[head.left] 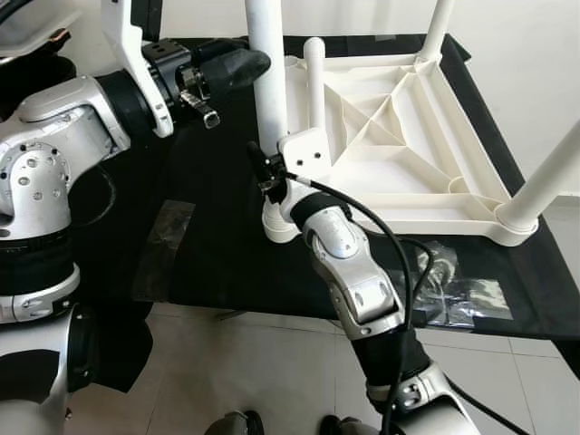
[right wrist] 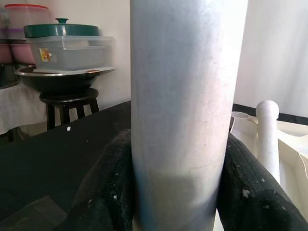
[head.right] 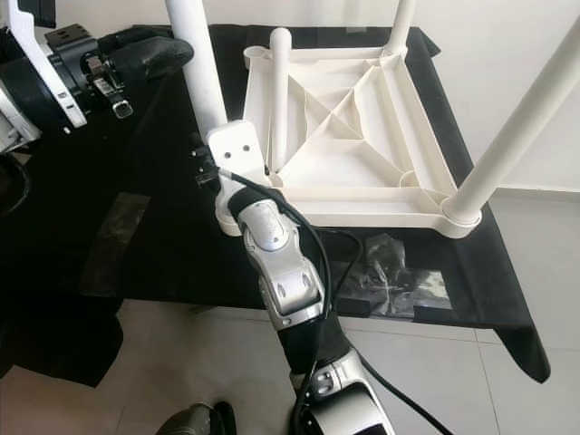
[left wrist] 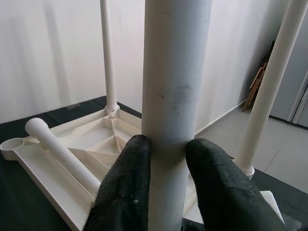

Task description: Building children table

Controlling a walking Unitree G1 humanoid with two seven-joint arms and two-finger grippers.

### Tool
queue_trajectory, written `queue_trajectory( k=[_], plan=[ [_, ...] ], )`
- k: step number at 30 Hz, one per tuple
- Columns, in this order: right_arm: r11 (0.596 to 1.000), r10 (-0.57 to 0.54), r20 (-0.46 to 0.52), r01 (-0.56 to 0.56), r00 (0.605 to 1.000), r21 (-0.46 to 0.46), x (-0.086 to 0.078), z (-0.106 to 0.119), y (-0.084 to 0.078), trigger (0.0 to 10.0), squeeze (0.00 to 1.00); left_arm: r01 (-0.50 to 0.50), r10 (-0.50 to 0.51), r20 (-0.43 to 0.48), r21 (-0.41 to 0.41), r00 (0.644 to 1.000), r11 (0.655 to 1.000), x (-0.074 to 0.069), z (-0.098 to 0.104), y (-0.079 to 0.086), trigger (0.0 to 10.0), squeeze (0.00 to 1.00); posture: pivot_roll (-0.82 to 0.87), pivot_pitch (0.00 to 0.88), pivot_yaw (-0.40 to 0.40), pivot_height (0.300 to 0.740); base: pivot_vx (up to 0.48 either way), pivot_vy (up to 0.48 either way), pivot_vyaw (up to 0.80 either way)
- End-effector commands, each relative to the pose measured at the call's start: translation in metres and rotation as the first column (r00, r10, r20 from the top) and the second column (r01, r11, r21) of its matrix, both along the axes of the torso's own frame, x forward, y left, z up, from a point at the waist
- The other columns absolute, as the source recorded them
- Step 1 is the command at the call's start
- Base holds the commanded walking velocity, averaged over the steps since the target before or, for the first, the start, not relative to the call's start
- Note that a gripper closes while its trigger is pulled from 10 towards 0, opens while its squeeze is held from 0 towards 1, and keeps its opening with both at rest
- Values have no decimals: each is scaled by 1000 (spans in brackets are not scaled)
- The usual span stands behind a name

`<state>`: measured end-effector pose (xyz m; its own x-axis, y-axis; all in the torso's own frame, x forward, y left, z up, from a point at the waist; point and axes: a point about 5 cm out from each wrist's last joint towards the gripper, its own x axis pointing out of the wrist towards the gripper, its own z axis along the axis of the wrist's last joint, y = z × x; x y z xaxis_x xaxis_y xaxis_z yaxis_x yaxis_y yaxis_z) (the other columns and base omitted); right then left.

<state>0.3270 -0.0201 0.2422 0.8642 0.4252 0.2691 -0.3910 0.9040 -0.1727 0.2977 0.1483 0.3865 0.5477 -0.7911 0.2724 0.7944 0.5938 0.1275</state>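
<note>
Legs total four on the upturned white tabletop (head.left: pixel 399 154): two stand screwed into far and right corners, one loose leg (head.left: pixel 314 82) lies inside the ribbed underside, and the upright leg (head.left: pixel 268 72) at the near-left corner is clenched by both grippers. Left gripper (head.left: pixel 237 65) grasps it high, right gripper (head.left: pixel 272 172) low by the socket. Black cloth (head.left: pixel 208 236) covers the work table; the tabletop sits near its right edge. Plastic bag (head.left: pixel 462 290) lies beside the right arm
</note>
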Motion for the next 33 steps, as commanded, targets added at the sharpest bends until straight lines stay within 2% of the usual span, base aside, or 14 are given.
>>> queue_trajectory(
  k=[1, 2, 11, 12, 16, 17, 29, 30, 32, 33],
  plan=[
    [995, 98, -183, -97, 978, 14, -16, -38, 38, 0, 0, 66, -65, -9, 26, 998, 998, -2, -3, -12, 10000, 0, -118, 169, 26, 740, 0, 0, 0],
    [995, 101, -186, -100, 977, 15, -16, -38, 38, 0, 0, 86, -85, -10, 42, 996, 995, -2, -4, -14, 10000, 1000, -119, 169, 28, 740, 0, 0, 0],
    [993, 116, -204, -114, 972, 20, -19, -36, 40, 0, 0, 111, -110, -59, 21, 992, 994, 0, -13, -22, 10000, 1000, -117, 170, 23, 740, 0, 0, 0],
    [993, 120, -207, -118, 971, 22, -19, -36, 41, 0, 0, 112, -111, -66, 11, 992, 994, 1, -14, -23, 10000, 0, -119, 170, 22, 740, 0, 0, 0],
    [992, 126, -207, -124, 970, 23, -19, -36, 41, 0, 0, 120, -120, -71, 1, 990, 993, 3, -14, -26, 10000, 0, -123, 171, 20, 740, 0, 0, 0],
    [992, 128, -207, -127, 970, 20, -19, -36, 41, 0, 0, 141, -142, -73, -10, 987, 990, 4, -12, -31, 0, 0, -126, 172, 18, 740, 0, 0, 0],
    [991, 137, -201, -136, 970, 18, -17, -33, 40, 0, 0, 145, -146, -68, -19, 987, 989, 7, -11, -33, 0, 0, -131, 176, 17, 740, 0, 0, 0],
    [986, 167, -174, -168, 971, 7, -17, -28, 41, 10000, 0, 142, -143, -68, -19, 987, 990, 7, -11, -33, 0, 0, -130, 177, 16, 740, 0, 0, 0],
    [981, 189, -154, -192, 970, -2, -18, -25, 42, 10000, 0, 141, -142, -68, -18, 988, 990, 7, -11, -32, 0, 0, -130, 177, 16, 740, 0, 0, 0],
    [973, 229, -143, -227, 963, 29, -18, -19, 42, 10000, 1000, 140, -141, -68, -19, 988, 990, 7, -11, -32, 0, 0, -131, 178, 16, 740, 0, 0, 0]
  ],
)
